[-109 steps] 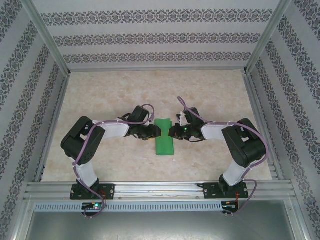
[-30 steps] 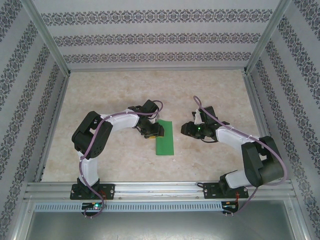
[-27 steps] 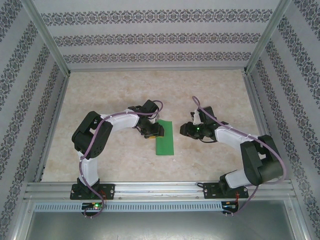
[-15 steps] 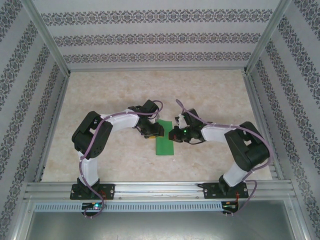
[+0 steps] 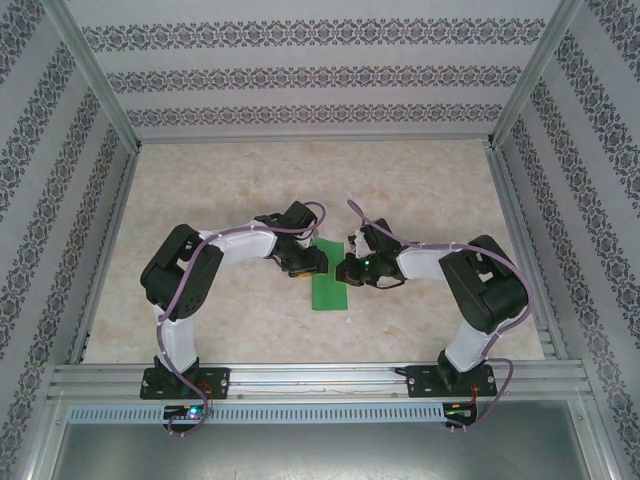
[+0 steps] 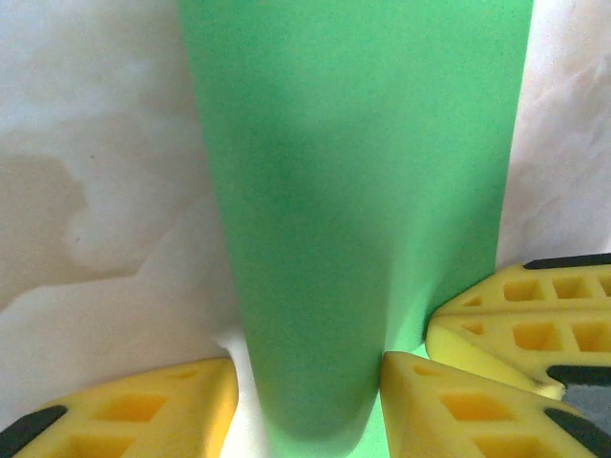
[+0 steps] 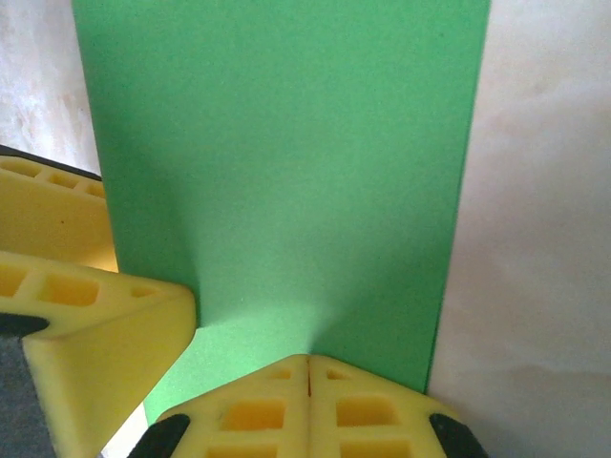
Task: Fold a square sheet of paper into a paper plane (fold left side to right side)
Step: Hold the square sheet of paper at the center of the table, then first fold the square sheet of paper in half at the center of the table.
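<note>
Right claw (image 5: 345, 270) has swung back in from the desk's (image 5: 230, 180) right side and pressed its fingers together, tips down on the square sheet of paper (image 5: 328, 292), which lies folded narrow at mid-desk. Left claw (image 5: 312, 262) stays half-spread astride it. I judge creasing comes next.

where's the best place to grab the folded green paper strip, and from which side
Probably the hump in the folded bright-green paper strip, where it seems to bow up between the left gripper's yellow fingers: come from above, one finger each side. Elsewhere it lies flat on the marbled table, leaving little to pinch.
</note>
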Controlling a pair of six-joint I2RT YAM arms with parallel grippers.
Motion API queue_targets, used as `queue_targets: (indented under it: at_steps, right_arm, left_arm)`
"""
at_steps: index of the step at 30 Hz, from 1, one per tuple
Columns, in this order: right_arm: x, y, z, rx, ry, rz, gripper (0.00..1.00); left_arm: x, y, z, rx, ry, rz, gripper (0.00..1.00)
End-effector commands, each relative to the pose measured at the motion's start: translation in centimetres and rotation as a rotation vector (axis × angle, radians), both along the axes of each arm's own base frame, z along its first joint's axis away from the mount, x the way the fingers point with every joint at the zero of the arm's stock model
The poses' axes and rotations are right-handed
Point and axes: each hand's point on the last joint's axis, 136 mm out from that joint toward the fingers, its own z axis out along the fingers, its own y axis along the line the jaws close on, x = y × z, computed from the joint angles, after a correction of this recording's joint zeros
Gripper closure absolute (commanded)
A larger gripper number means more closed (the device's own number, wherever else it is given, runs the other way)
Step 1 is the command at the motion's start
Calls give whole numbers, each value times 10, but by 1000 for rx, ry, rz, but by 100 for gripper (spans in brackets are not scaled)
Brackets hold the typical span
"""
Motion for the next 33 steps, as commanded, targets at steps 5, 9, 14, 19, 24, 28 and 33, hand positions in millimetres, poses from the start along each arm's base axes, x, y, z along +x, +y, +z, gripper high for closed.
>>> queue_targets:
  at_steps: [5, 9, 14, 19, 24, 28, 33]
  right_arm:
    - [-21, -26, -41, -178, 107, -20, 100]
    - [-22, -27, -44, -190, 114, -20, 100]
    - [-22, -28, -46, -199, 118, -12, 100]
    - [-23, -29, -48, -208, 120, -13, 100]
    - [-23, -30, -50, -215, 127, -10, 100]
    - [-24, -31, -52, -222, 130, -5, 100]
    - [-25, -33, -52, -237, 131, 0, 100]
  left_arm:
    - [6, 3, 5, -14, -101, 23, 48]
    - [12, 7, 38, -71, -165, 38, 46]
    - [11, -1, 66, -180, -201, 32, 47]
    - [5, -22, 77, -332, -179, 1, 65]
    - [0, -32, 56, -380, -98, -12, 81]
    - [0, -29, 31, -343, -58, 7, 84]
    - [-4, -23, 9, -303, -31, 18, 85]
